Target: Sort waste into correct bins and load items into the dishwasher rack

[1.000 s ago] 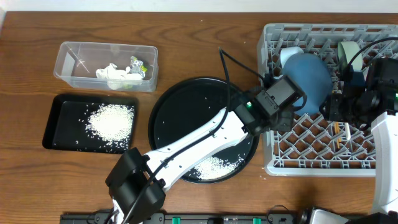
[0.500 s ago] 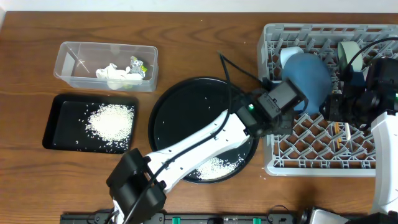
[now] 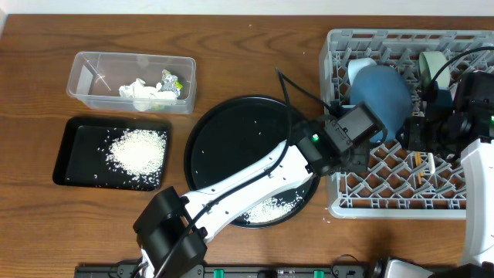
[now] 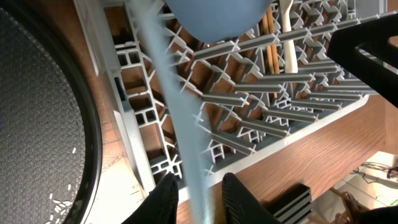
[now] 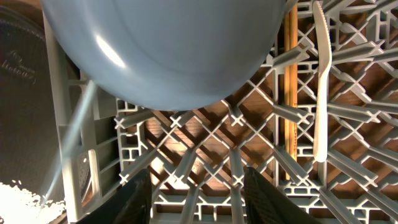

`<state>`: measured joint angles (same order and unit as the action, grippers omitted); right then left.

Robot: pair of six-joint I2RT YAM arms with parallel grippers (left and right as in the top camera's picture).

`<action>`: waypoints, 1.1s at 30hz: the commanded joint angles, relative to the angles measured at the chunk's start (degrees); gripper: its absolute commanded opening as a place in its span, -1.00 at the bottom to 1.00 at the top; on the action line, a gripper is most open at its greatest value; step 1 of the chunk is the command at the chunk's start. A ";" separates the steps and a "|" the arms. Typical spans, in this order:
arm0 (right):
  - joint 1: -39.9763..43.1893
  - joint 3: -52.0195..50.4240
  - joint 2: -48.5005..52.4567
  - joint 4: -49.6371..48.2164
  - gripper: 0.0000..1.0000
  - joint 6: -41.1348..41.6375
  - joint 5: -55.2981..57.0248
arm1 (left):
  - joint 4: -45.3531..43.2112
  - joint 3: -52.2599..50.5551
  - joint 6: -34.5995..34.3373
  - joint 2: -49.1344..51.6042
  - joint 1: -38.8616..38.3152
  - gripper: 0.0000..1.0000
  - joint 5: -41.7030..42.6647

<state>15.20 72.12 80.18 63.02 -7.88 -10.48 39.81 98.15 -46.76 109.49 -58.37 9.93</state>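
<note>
The big dark-blue bowl (image 3: 382,99) stands tilted on its edge in the light-grey dishwasher rack (image 3: 463,202). My left gripper (image 4: 202,186) is opening at its thin rim (image 4: 168,93) at the rack's left wall. The bowl fills the top of the right wrist view (image 5: 168,50). My right gripper (image 5: 202,199) is open and empty over the rack floor, right of the bowl. Wooden chopsticks (image 5: 290,93) and white plastic cutlery (image 5: 320,93) lie on the lattice. The white bowl (image 3: 356,71) and mint-green bowl (image 3: 432,66) stand at the rack's back.
The clear tub (image 3: 93,77) at the back left holds the napkin (image 3: 139,93) and wrapper (image 3: 171,81). The shallow black tray (image 3: 73,154) holds rice (image 3: 137,150). The large round black tray (image 3: 224,147) carries rice (image 3: 266,207) at its front.
My left gripper has shifted slightly toward the front along the rack's left wall, and is opening at the bowl's rim. The right arm has not moved.
</note>
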 commanded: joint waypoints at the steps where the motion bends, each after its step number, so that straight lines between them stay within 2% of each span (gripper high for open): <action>1: -0.59 0.94 -0.37 0.17 -0.11 0.57 0.13 | 0.07 -0.48 1.77 -0.20 0.07 -0.46 -0.15; 6: -0.59 0.94 -0.37 0.26 -0.11 0.55 0.13 | 0.28 -0.48 2.19 -0.20 0.07 -0.39 -0.13; 11: -0.59 0.94 -0.37 0.59 -0.09 0.55 0.13 | 0.87 -0.48 7.93 -0.42 1.27 -0.39 -0.79; 19: -0.59 0.94 -0.37 0.87 0.04 0.55 0.13 | 10.19 -0.48 13.27 -3.30 10.03 -0.25 -5.75; 27: -0.59 0.94 -0.37 1.14 0.60 0.57 -1.60 | 21.24 -0.48 22.21 -3.96 23.56 -0.03 -8.33; 33: -0.59 0.94 -0.37 1.33 0.70 0.55 -6.19 | 29.49 -0.46 24.11 -3.98 35.60 0.00 -15.17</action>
<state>15.22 72.16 80.18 64.14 -7.53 -13.02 67.20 98.04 -25.34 106.80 -27.51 -0.08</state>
